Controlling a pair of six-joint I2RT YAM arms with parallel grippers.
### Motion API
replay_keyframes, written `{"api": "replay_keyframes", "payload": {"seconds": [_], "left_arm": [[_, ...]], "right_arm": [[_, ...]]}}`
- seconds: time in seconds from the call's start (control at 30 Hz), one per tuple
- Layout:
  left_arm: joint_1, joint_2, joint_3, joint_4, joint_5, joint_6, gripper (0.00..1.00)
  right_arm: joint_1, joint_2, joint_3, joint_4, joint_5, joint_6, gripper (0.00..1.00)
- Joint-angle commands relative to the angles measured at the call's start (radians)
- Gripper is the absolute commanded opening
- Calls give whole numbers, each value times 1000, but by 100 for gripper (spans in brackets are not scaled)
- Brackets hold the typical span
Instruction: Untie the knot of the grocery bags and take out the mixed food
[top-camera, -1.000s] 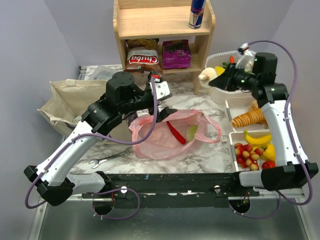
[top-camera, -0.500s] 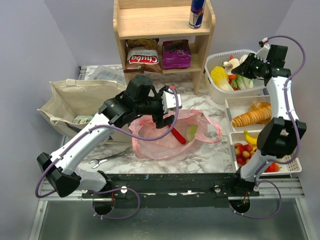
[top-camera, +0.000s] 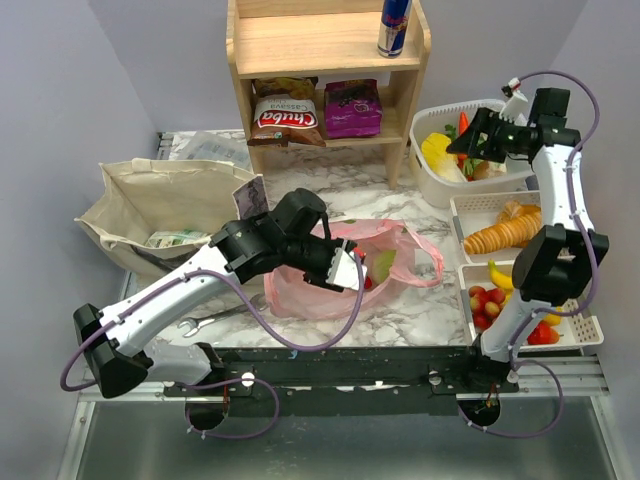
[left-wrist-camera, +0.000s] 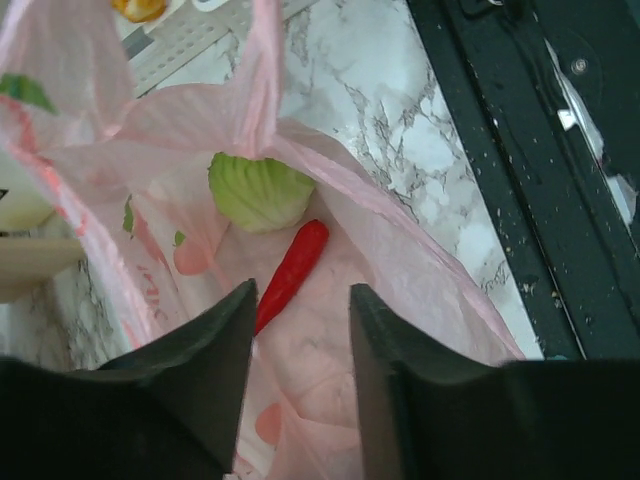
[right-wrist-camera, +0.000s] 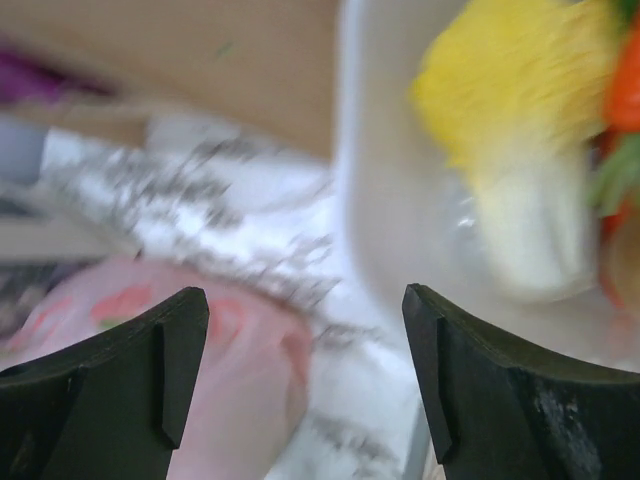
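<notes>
Top view: pink bag (top-camera: 300, 292) on table, mouth open, no knot visible; untying judged done. Left gripper (top-camera: 352, 272) down at bag mouth. Right gripper (top-camera: 472, 142) over white basket (top-camera: 432, 188), several foods inside. One beige tote (top-camera: 150, 205), one packet (top-camera: 165, 239) inside, not yet emptied.

Left wrist: jaws part-spread, nothing pinched. Two items in bag: one red pepper (left-wrist-camera: 290, 275), one green leafy piece (left-wrist-camera: 260, 190).

Right wrist: blurred; jaws wide, empty.

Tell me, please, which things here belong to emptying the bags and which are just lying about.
Job in hand: pink bag, red pepper and green vegetable inside it, canvas tote, left tool at its mouth.
Lying about: wrench, Chuba chip bag, purple packet, drink can.
</notes>
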Motion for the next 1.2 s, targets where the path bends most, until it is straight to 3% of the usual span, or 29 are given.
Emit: {"api": "replay_keyframes", "payload": {"seconds": [0.0, 0.1, 0.3, 0.47, 0.6, 0.67, 0.77, 0.8, 0.83, 1.17], "left_arm": [[-33, -28, -75, -10, 12, 118, 34], [-33, 5, -98, 11, -9, 139, 29], [-30, 81, -134, 73, -51, 158, 31], [-30, 110, -222, 219, -90, 178, 38], [-30, 170, -213, 273, -108, 211, 50], [-30, 211, -201, 299, -109, 225, 57], [-30, 296, -174, 305, -123, 278, 66], [-31, 326, -156, 298, -129, 299, 66], [-31, 360, -138, 290, -139, 317, 67], [-47, 655, 34, 154, -314, 403, 78]], "right_arm": [[64, -152, -47, -415, -343, -349, 85], [174, -249, -116, -608, -315, -536, 86], [268, -456, -248, -578, -241, -529, 91], [307, -503, -274, -628, -256, -546, 94], [407, -549, -406, -548, -135, -496, 95], [421, -554, -467, -527, -115, -475, 78], [422, -530, -498, -574, -136, -499, 23], [422, -529, -498, -580, -133, -500, 8], [421, -532, -498, -580, -127, -503, 1], [422, -568, -513, -629, -1, -571, 1]]}}
